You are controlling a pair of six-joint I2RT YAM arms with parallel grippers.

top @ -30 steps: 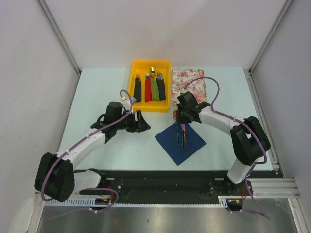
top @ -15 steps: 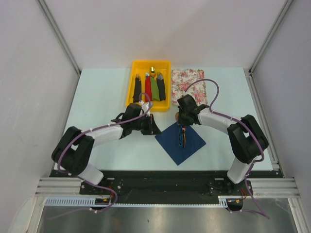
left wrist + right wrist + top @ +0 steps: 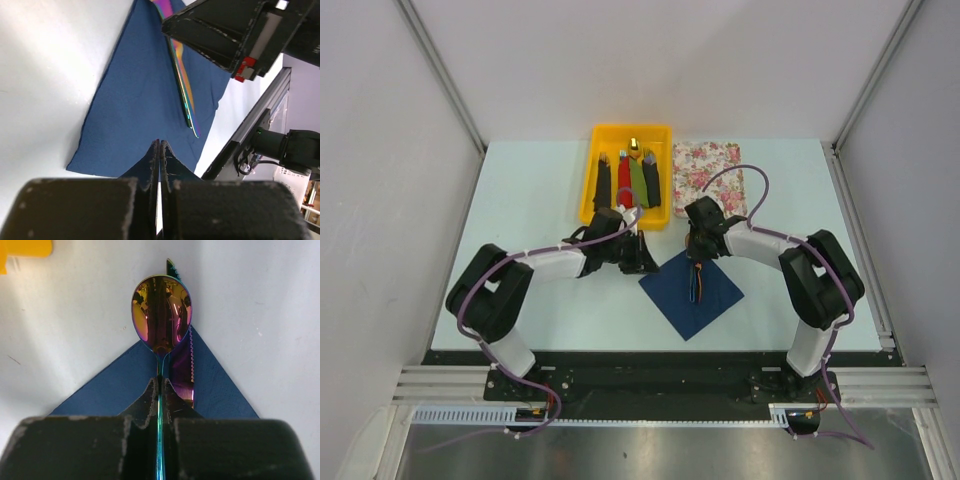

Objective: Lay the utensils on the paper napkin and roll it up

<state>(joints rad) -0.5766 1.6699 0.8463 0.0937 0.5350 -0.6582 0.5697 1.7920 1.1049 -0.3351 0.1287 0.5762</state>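
Utensils [image 3: 696,282] lie on the paper napkin [image 3: 692,305], a dark diamond on the pale surface [image 3: 520,200] in the top external view, to the right of the left fingers. The left fingers [image 3: 645,264] reach in at the napkin's left corner. The right fingers [image 3: 697,258] sit at its far corner, over the utensils' upper ends. Beyond both are a yellow tray [image 3: 588,190] of coloured bundles and a floral mat [image 3: 712,172].

From the left wrist, the left fingers [image 3: 150,165] are pressed together with no gap, tips down at the napkin's edge [image 3: 135,100]. Whether any paper is caught between them cannot be told. Ahead of them an iridescent handle [image 3: 179,75] lies across the sheet, under the right fingers [image 3: 225,35].

From the right wrist, the right fingers [image 3: 146,404] are closed on the thin handle of the spoon [image 3: 161,315]. Its bowl sits just ahead of the tips, overhanging the napkin's corner onto the bare surface. The serrated knife [image 3: 182,365] lies just right of it, partly beneath.

The metal is likely stiff, light and slick, so it could swivel in a pinch on so thin a handle. The napkin looks limp and easily torn. It is best taken shallowly at a corner, then rolled around the utensils as a core.
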